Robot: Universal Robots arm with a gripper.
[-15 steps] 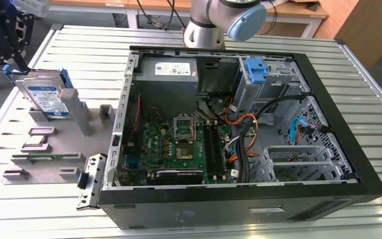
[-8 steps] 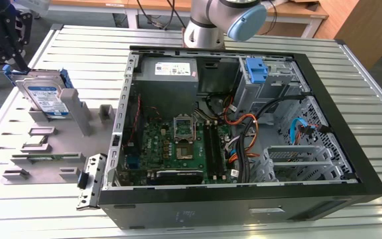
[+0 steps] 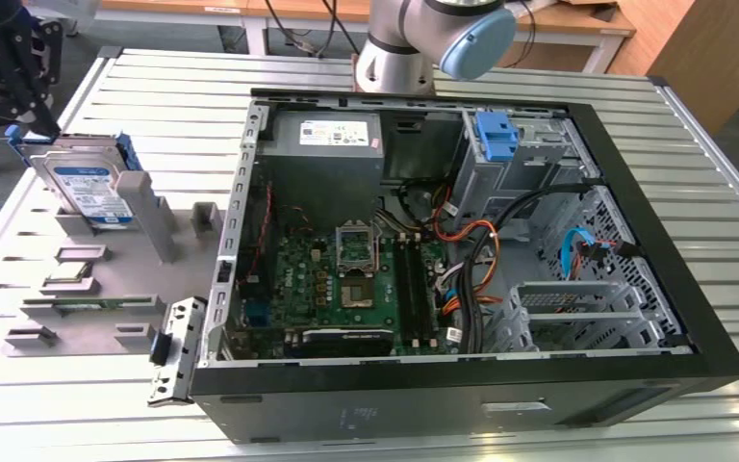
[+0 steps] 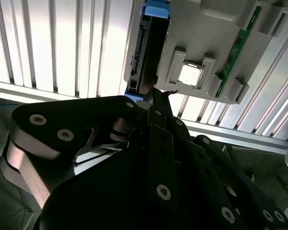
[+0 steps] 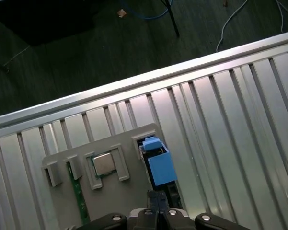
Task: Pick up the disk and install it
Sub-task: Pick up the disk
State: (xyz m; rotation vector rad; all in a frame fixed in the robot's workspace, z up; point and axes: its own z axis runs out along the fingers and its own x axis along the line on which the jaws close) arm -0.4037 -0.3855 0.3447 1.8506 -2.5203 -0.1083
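Exterior view: disk (image 3: 88, 188) stands upright in holder (image 3: 126, 281) by counter (image 3: 151, 87) edge.
My jaws: pressed together, hovering close to disk's blue end.

Disk (image 3: 89, 191): silver housing, white-and-blue label, blue side rails. Fixture block (image 3: 145, 281): plain grey. Computer case (image 3: 472, 409): black. Motherboard (image 3: 344, 279): green. Drive bracket (image 3: 496, 135): blue. Table (image 3: 151, 82): silver, ribbed in parallel slats. Arm joint cap (image 3: 479, 43): light blue.

Arm (image 3: 402, 48) bent overhead, tool (image 3: 34, 120) pointing down
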